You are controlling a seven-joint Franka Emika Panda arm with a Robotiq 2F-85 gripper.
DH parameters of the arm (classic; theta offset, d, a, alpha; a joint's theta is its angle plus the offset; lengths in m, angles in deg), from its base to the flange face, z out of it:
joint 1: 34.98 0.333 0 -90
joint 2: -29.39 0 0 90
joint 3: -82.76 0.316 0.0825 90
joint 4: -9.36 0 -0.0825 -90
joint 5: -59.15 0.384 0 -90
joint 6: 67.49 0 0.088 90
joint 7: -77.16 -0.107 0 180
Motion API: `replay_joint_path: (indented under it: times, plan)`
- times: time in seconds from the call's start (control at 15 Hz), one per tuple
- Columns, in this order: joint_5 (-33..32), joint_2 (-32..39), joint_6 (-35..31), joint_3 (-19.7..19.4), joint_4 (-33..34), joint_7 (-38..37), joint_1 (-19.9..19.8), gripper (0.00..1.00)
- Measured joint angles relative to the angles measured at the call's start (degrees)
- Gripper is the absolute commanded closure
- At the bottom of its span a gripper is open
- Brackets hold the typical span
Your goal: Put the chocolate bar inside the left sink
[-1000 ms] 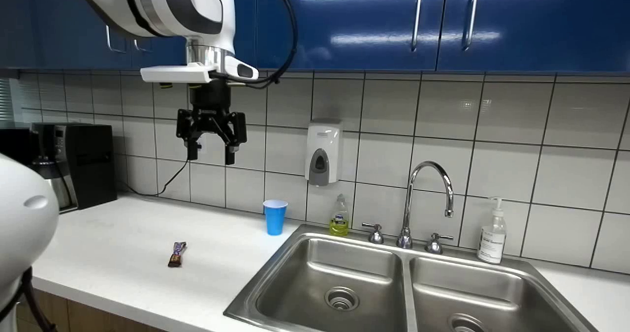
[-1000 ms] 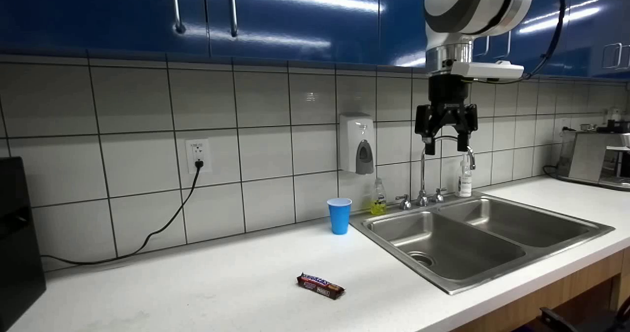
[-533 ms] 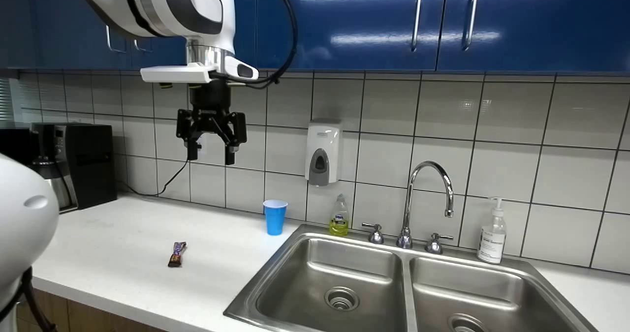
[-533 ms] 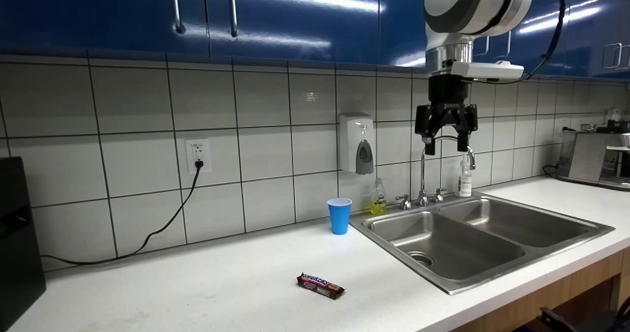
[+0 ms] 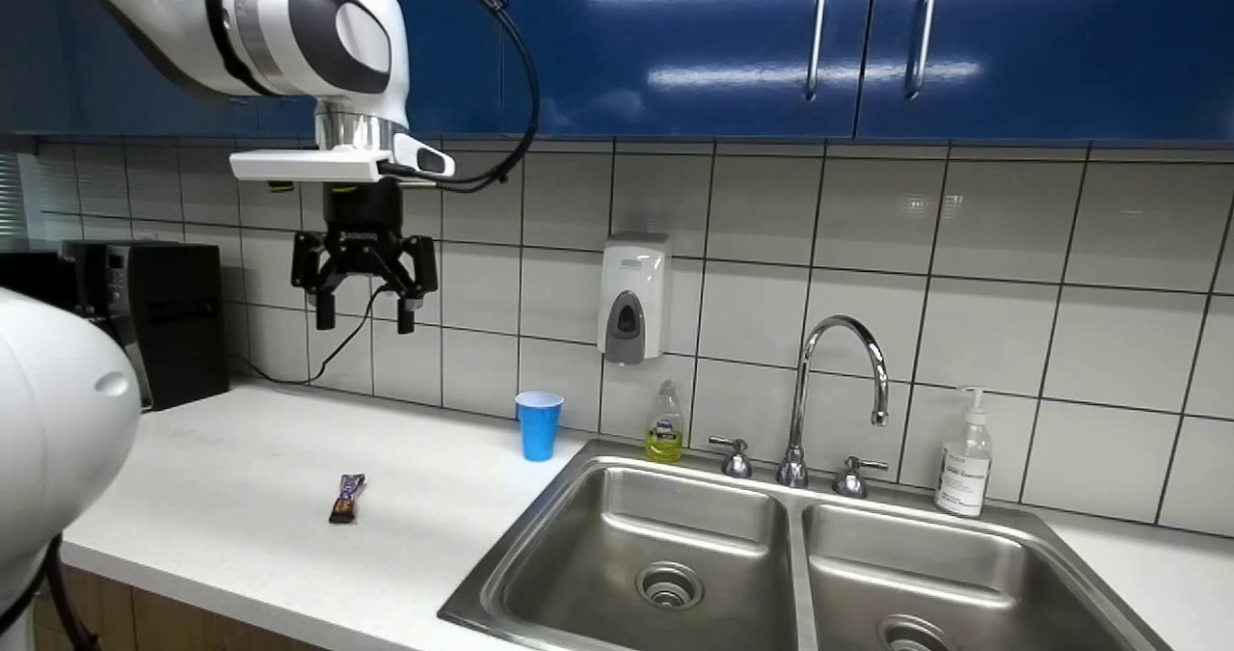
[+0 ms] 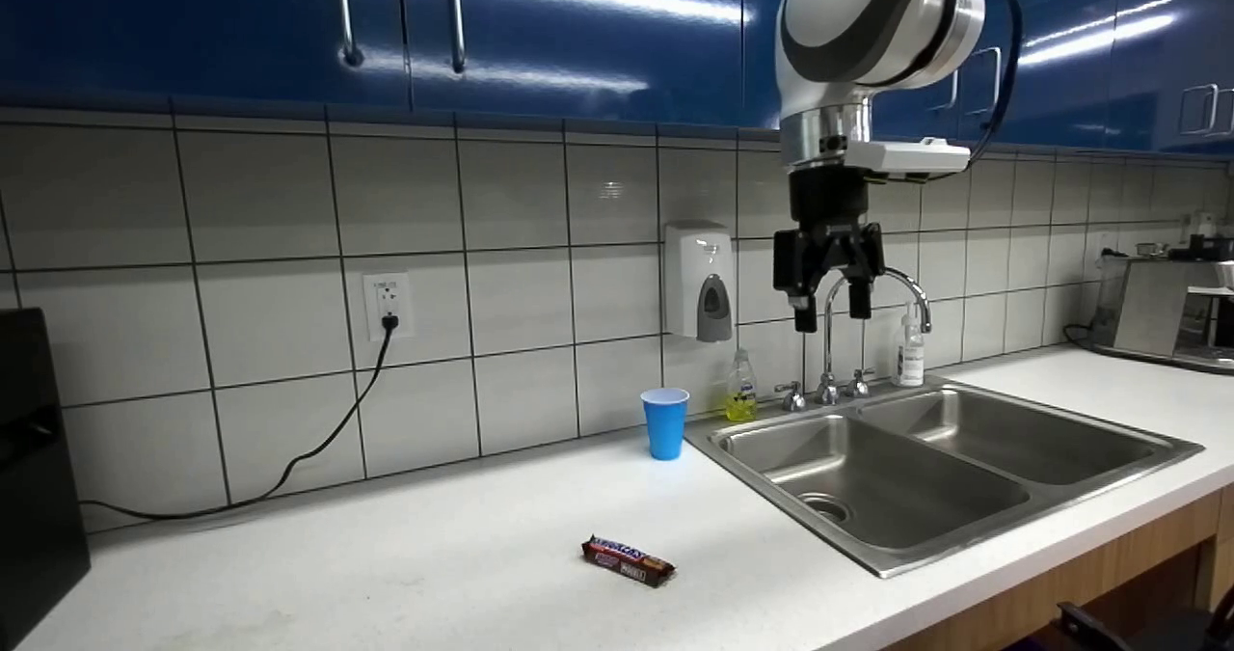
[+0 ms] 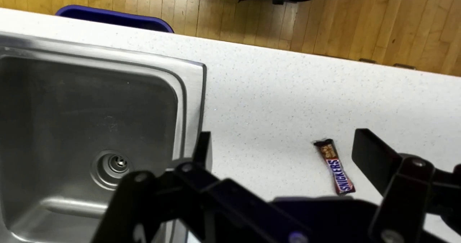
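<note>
Hanging above the bench (image 7: 259, 102), the fingers (image 7: 374, 158) are standing wide apart, holding nothing. Below them, toward the finger farther from the left sink (image 7: 140, 109), the chocolate bar (image 7: 336, 169) is lying, its long axis running roughly crosswise to their closing line.

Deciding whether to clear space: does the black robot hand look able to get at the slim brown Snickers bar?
Likely yes: the hand hangs open, higher up, and nothing visible blocks or covers the bar.
</note>
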Motion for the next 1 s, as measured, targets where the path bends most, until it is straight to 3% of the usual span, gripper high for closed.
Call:
replay_joint_path:
  times: [0.47,1.0]
  plan:
    - [1.4,6.8,-4.0,4.0,0.1,2.7,7.5,0.00]
    - [1.5,18.6,-16.0,4.8,0.3,7.2,8.6,0.00]
